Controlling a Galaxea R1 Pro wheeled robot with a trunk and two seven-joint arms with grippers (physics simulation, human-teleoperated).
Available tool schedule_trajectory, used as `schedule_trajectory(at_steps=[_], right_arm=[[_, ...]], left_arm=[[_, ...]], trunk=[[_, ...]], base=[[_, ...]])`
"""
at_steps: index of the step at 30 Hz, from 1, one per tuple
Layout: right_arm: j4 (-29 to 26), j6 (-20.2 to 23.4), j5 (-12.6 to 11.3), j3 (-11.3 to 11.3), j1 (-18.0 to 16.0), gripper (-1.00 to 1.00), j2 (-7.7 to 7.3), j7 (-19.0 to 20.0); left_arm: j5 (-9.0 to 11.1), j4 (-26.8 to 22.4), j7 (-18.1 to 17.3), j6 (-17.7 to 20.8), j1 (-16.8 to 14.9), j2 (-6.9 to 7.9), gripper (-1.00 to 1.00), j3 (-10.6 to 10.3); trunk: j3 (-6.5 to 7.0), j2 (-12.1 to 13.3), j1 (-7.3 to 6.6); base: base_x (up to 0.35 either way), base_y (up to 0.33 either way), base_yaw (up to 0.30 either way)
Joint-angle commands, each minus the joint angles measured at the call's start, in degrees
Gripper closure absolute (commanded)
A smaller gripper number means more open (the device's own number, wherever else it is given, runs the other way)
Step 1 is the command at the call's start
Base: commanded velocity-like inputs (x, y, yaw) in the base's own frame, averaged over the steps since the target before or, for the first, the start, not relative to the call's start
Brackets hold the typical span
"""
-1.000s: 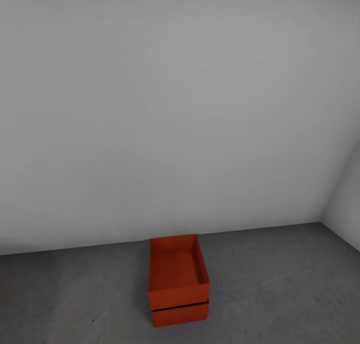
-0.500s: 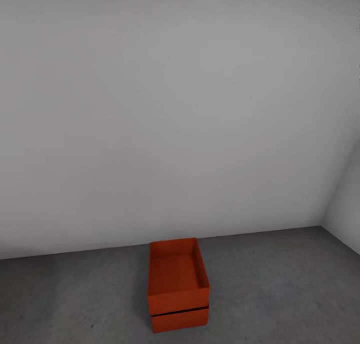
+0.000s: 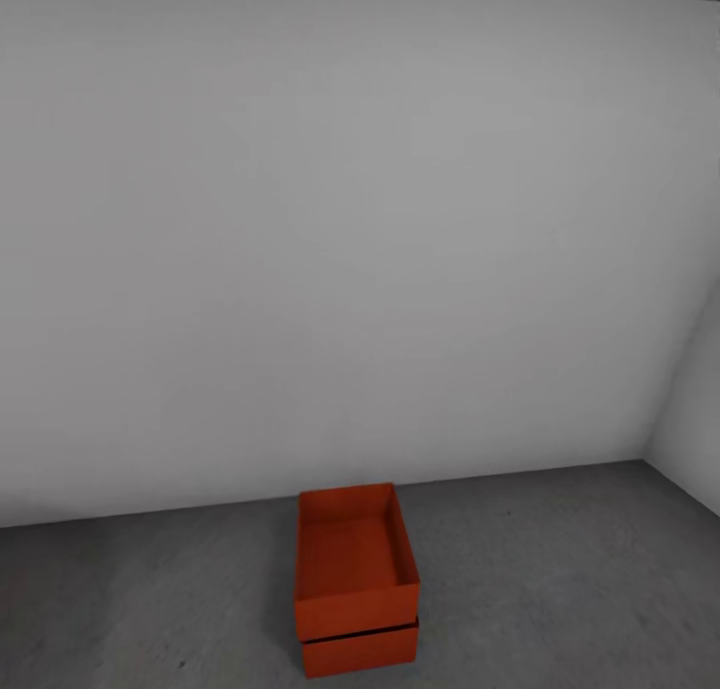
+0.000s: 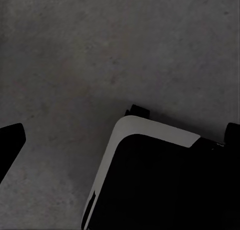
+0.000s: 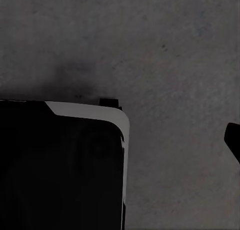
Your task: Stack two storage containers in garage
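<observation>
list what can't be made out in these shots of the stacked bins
- Lower container: head view, its inside is covered by the upper container resting on it.
- Both bins' far and left outer walls: head view, turned away from the camera.
- Either hand, open or shut: wrist views show dark robot body over concrete floor, fingers cut off at the edges.

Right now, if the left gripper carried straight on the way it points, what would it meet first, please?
Most likely the dark grey mottled concrete floor, which lies ahead in the left wrist view beside the robot's black-and-white base; how far off it lies is unclear.
</observation>
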Motion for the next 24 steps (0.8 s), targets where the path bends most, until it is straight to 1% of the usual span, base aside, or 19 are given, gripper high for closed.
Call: schedule_trajectory(at_steps=[1, 24], right_arm=[[0.17, -0.29, -0.4, 0.48, -0.08, -1.0, 0.03, -0.03], [0.17, -0.28, -0.5, 0.48, -0.08, -1.0, 0.03, -0.03]], left_arm=[[0.42, 0.0, 0.16, -0.12, -0.05, 0.0, -1.0, -0.45], [0.42, 0.0, 0.17, -0.12, -0.01, 0.0, -1.0, -0.49]], trunk=[[0.0, -0.07, 0.01], [2.13, -0.07, 0.01]], base=[[0.0, 0.0, 0.0], [0.0, 0.0, 0.0]])
